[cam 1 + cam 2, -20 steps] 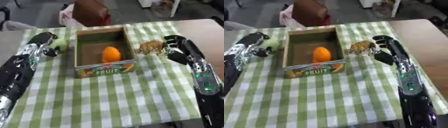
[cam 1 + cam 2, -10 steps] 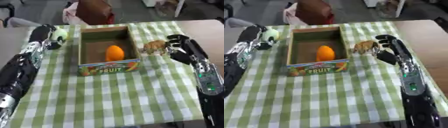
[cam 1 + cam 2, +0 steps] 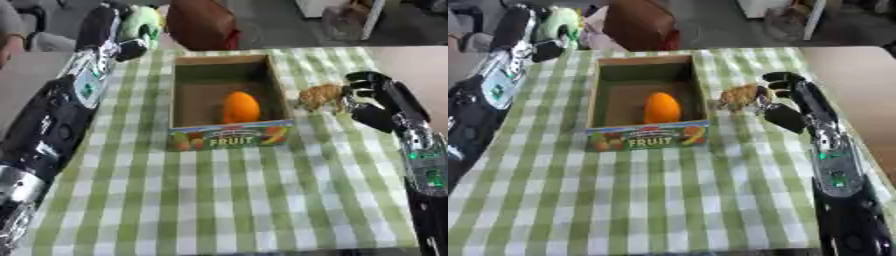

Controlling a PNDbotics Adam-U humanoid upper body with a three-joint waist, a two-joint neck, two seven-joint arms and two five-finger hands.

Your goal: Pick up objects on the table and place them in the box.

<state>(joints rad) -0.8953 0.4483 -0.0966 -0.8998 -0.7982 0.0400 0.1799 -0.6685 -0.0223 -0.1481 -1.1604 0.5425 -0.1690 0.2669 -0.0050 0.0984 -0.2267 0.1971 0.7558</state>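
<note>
Tabletop point(image 3: 227, 200) covered in green-and-white checked cloth. Box point(image 3: 229, 135) at centre, open-topped, front panel printed "FRUIT" with fruit pictures. Orange fruit point(image 3: 240, 107) lying inside box, toward front wall.

Left hand point(image 3: 122, 35) raised at upper left, above tabletop left of box, fingers curled round pale green object point(image 3: 143, 22); object clear of cloth, held left of box. Object rounded, with dark marking; kind not determinable.

Right hand point(image 3: 779, 102) resting at right of box, fingers curled, closed about rear of small brown animal figure point(image 3: 738, 95). Figure held above cloth just beside box's right wall, outside it, head end toward box. Contact between figure and box wall not confirmable.

Black-and-silver forearms entering from lower left and lower right edges, green indicator light visible on right forearm.

Brown bag point(image 3: 203, 25) beyond far edge of tabletop, off the work surface. Bare wooden surface point(image 3: 855, 85) at right, past cloth edge.
</note>
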